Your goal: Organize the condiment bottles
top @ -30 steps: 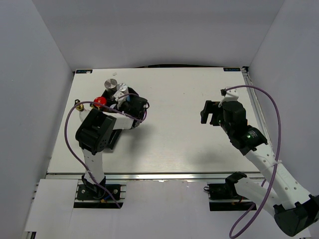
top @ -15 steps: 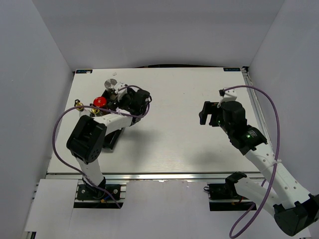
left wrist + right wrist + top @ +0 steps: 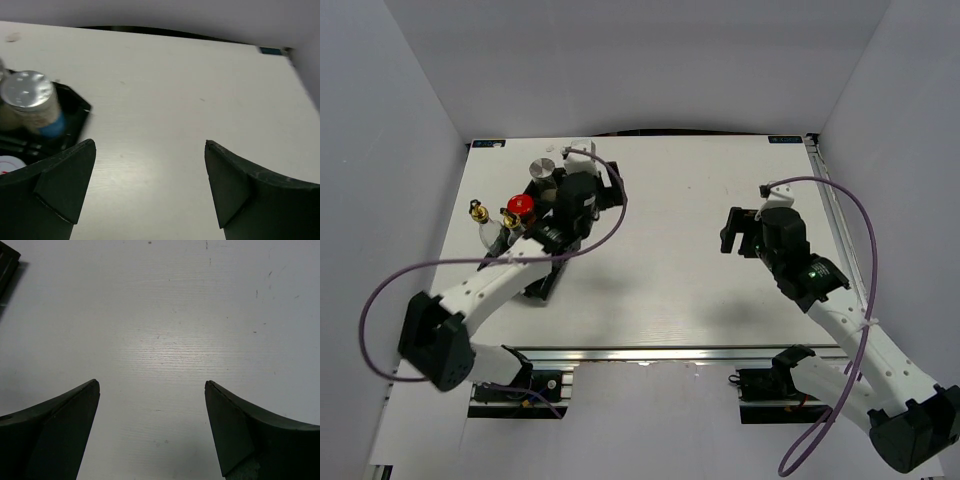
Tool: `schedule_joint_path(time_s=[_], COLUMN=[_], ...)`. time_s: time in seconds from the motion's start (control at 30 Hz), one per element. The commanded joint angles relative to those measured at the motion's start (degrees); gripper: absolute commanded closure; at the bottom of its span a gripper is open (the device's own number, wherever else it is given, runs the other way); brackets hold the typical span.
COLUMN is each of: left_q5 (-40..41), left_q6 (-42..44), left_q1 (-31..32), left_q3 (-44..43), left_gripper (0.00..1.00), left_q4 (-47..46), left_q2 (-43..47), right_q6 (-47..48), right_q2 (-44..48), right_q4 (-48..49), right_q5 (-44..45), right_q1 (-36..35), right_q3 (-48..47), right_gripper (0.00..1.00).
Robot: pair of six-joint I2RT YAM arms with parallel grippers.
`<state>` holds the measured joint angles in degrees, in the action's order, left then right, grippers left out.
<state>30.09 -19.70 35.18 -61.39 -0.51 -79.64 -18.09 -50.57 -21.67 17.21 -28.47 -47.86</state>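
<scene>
Left tool [image 3: 150,145] hangs wide open and empty beside the black tray [image 3: 75,107], where the condiment bottles [image 3: 519,206] stand gathered, apparently sorted; right tool [image 3: 152,385], equally spread and empty, hovers above the table [image 3: 670,230].

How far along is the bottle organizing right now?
Done: the silver-lidded jar stands in the black tray, with the red-lidded jar and a gold-spouted bottle clustered beside it. In hand: nothing; left gripper and right gripper are open. Left: no stray bottle shows, though the left arm hides part of the tray.
</scene>
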Motion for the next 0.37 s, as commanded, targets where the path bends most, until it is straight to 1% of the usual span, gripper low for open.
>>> schedule_joint_path(time_s=[0.0,0.07,0.2,0.27,0.33], left_q5=[-27.0,-29.8,-29.4,-29.5,-30.0], left_q6=[1.2,0.8,-0.2,-0.5,-0.4], left_q1=[0.2,0.4,0.8,0.9,0.9], left_q3=[8.5,12.4,14.2,14.8,15.9], left_gripper=[0.02,0.02,0.02,0.02,0.02], left_q4=[-4.1,-4.5,-1.1,-0.8,-1.3], left_q2=[10.9,13.9,18.1,18.8,19.8], right_q6=[-1.6,-1.5,-0.5,-0.1,0.2], right_q2=[-0.9,-1.4,-0.9,0.2,1.8], right_q4=[3.7,3.3,2.6,5.3,6.8], right_q5=[1.6,1.3,1.8,-0.6,-0.8], right_q1=[0.3,0.3,0.3,0.3,0.3], right_q3=[1.7,1.6,2.1,3.3,4.7], right_gripper=[0.11,0.11,0.11,0.11,0.11])
